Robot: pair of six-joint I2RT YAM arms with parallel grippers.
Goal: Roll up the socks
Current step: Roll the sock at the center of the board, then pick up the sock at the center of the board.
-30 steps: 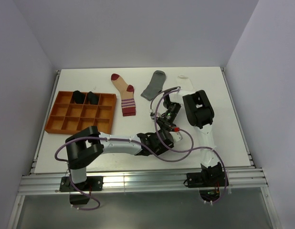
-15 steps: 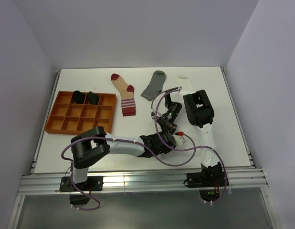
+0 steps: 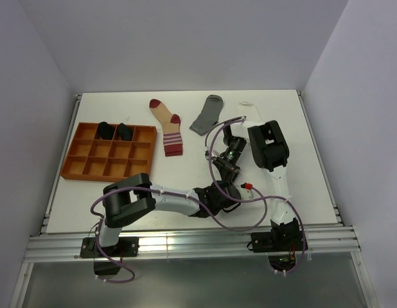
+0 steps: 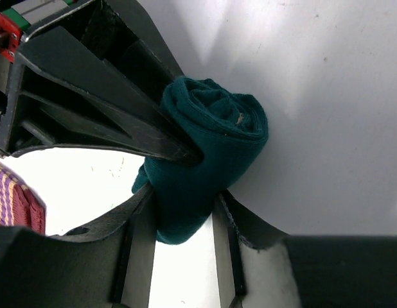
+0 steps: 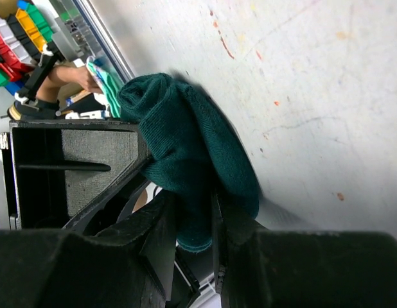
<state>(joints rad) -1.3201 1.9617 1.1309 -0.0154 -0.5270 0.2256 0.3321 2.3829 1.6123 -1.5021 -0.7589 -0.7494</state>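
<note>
A dark teal sock (image 4: pixel 211 144) is rolled into a thick bundle just above the white table. My left gripper (image 4: pixel 182 199) is shut on the roll's lower end, with fabric touching both fingers. My right gripper (image 5: pixel 195 205) is shut on the same teal sock (image 5: pixel 185 147), and its black fingers (image 4: pixel 121 122) reach in from the upper right. In the top view both grippers, left (image 3: pixel 223 192) and right (image 3: pixel 225 174), meet near the table's front middle and hide the roll. A beige red-striped sock (image 3: pixel 167 126), a grey sock (image 3: pixel 207 114) and a white sock (image 3: pixel 248 109) lie flat at the back.
The orange compartment tray (image 3: pixel 89 168) stands at the left, with two black socks (image 3: pixel 105 130) (image 3: pixel 124 131) in its back cells. The right arm's cable loops (image 3: pixel 214 138) over the table middle. The table's front rail (image 3: pixel 185 240) runs just behind the arm bases.
My left gripper has slid to the right, up against the right gripper, and its jaws have narrowed onto the teal roll. The right gripper has kept its hold and barely moved.
</note>
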